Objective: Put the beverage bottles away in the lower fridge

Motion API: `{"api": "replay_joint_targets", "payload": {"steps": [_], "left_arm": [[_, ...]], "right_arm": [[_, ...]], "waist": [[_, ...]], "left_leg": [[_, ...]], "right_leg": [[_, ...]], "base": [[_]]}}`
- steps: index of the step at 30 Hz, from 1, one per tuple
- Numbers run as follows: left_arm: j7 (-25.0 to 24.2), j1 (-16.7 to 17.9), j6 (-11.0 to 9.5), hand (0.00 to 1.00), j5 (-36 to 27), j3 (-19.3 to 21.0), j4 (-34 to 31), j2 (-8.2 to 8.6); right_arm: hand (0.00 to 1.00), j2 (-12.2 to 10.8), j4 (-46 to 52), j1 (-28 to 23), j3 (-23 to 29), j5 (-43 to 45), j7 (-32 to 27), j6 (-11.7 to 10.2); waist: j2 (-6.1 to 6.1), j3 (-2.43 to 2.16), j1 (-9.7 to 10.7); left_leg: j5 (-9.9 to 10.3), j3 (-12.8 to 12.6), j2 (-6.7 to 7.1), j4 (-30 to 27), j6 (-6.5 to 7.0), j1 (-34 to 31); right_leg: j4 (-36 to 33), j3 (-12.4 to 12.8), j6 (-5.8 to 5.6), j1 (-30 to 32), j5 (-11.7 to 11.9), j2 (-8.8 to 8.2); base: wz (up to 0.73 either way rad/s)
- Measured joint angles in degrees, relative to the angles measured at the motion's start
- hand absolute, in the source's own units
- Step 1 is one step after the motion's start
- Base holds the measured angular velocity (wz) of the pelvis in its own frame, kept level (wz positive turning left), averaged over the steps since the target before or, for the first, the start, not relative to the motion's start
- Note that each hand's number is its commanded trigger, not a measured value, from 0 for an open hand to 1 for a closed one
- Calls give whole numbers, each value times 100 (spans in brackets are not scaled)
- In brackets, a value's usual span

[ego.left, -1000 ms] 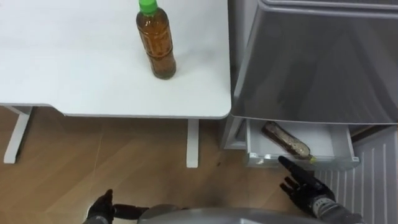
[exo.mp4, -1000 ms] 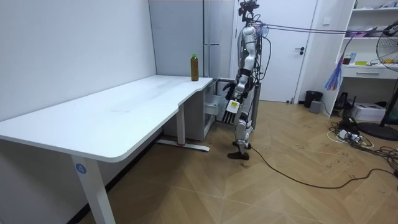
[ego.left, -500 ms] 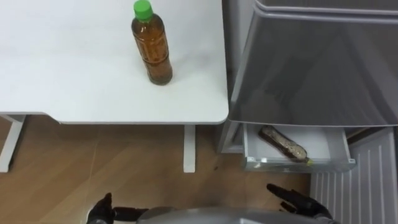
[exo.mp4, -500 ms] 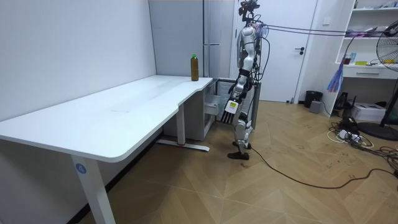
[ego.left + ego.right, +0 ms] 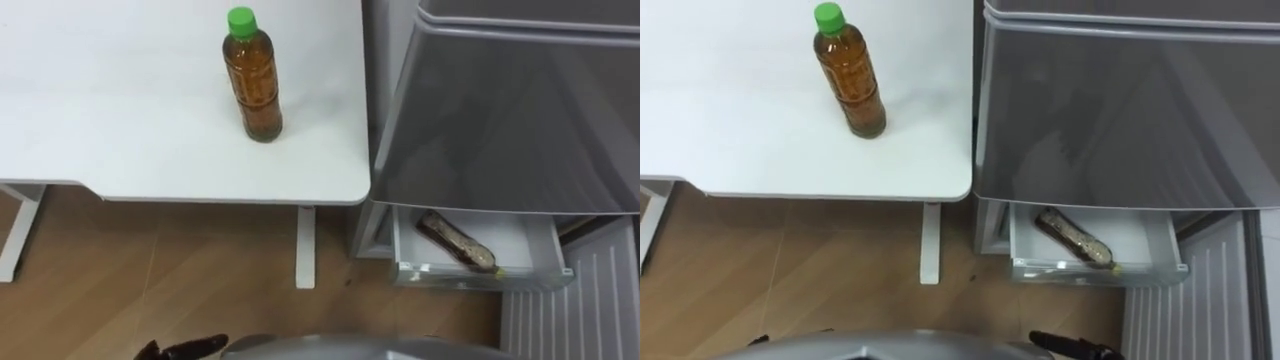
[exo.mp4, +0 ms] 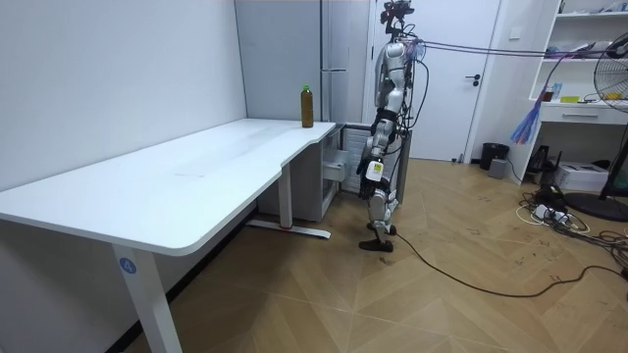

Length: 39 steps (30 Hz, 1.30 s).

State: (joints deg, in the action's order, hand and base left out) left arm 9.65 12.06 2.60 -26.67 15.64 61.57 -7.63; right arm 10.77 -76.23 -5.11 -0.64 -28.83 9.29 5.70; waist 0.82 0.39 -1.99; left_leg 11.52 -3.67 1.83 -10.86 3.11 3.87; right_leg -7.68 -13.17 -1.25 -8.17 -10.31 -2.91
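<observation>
We find the right hand (image 5: 1072, 347) held low, fingers straight, empty, just short of the white fridge drawer (image 5: 1080, 271). Left hand (image 5: 185, 347): open, empty.

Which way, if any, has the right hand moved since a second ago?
Yes. The right hand has drawn back from the open drawer, down the view toward the robot's body.

- Table (image 5: 120, 120): smooth white top, matt with a faint sheen
- Standing bottle (image 5: 253, 78): clear glossy plastic, with a green plastic cap (image 5: 240, 18)
- Fridge (image 5: 510, 120): grey front with a brushed-metal look, satin
- Drawer (image 5: 480, 277): smooth white plastic
- Lying bottle (image 5: 457, 241): clear plastic
- Floor (image 5: 150, 280): wood parquet, lightly glossy
</observation>
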Motion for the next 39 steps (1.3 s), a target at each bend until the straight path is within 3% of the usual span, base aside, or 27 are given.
{"api": "replay_joint_targets", "payload": {"steps": [2,6,9,11,14,20,30,39], "left_arm": [[305,14,-5,0,-395,267,-241,-2],[842,21,-104,0,-575,539,-809,7],[1475,83,-153,0,-741,715,-1803,32],[1850,37,-460,0,-719,720,-2549,35],[2202,-69,-808,0,-618,724,-2955,33],[2771,-31,-1070,0,-385,717,-4049,35],[3011,-38,-1249,0,879,422,-5693,1],[2581,-143,-1229,0,2166,308,-7014,-2]], "right_arm": [[0,-6,21,6,59,255,-58,-24],[0,-8,26,16,168,471,-109,-92],[0,-4,92,-58,206,606,-127,-153],[0,-2,99,-95,222,735,-186,-298],[0,-7,109,-155,315,916,-264,-437],[0,-29,142,-166,317,916,-287,-527],[0,-65,63,-212,318,937,-280,-697],[0,-64,63,-258,457,967,-204,-769]], "waist": [[-6,-4,-5],[1,-14,-9],[13,-27,-28],[-6,-39,-127],[-46,-44,-161],[-7,-44,-171],[-33,-38,-99],[-96,-41,67]], "left_leg": [[1,8,1,-2,1,-2],[1,55,9,-5,1,-10],[2,76,2,-38,-3,-24],[5,75,0,-24,-6,-7],[4,75,-3,31,-6,34],[13,94,-6,25,-6,63],[27,194,5,-56,-11,38],[27,193,8,-60,-13,-31]], "right_leg": [[-1,-8,0,-3,0,0],[0,-44,0,-7,0,-3],[-9,-85,0,2,0,1],[-24,-76,1,-1,1,4],[-78,-99,1,-41,1,1],[-99,-104,0,-68,1,3],[-84,-110,0,-87,2,8],[-27,-109,3,-79,3,11]], "base": [[0],[5],[4],[-2],[0],[0],[5],[0]]}}
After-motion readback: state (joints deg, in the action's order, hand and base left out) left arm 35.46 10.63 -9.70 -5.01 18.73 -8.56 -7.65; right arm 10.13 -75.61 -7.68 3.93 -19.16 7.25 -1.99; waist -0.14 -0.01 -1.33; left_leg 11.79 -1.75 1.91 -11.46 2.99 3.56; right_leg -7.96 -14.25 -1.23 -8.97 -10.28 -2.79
